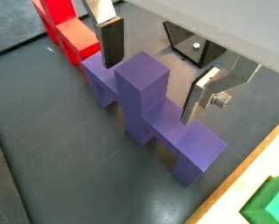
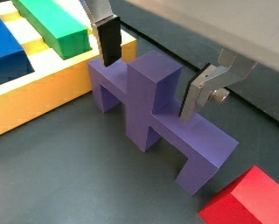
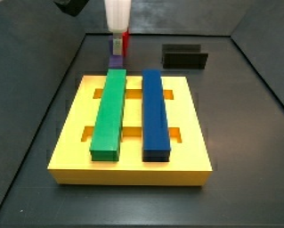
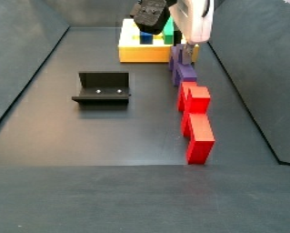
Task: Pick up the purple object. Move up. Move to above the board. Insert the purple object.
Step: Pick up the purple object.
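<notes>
The purple object (image 1: 153, 114) stands on the dark floor, a crosspiece with a raised middle; it also shows in a wrist view (image 2: 153, 109) and in both side views (image 3: 116, 63) (image 4: 184, 71). My gripper (image 1: 151, 92) is open and lowered over it, with one finger on each side of the raised middle and a small gap at each side. The gripper also shows in a wrist view (image 2: 148, 87) and in both side views (image 3: 117, 36) (image 4: 190, 41). The yellow board (image 3: 132, 167) lies close beside the purple object and bears a green bar (image 3: 109, 111) and a blue bar (image 3: 156, 111).
A red block (image 4: 195, 123) stands right behind the purple object and shows in both wrist views (image 1: 66, 31) (image 2: 247, 203). The dark fixture (image 4: 102, 88) stands apart on the floor. The board's edge (image 2: 37, 87) lies near one end of the purple object. Grey walls surround the floor.
</notes>
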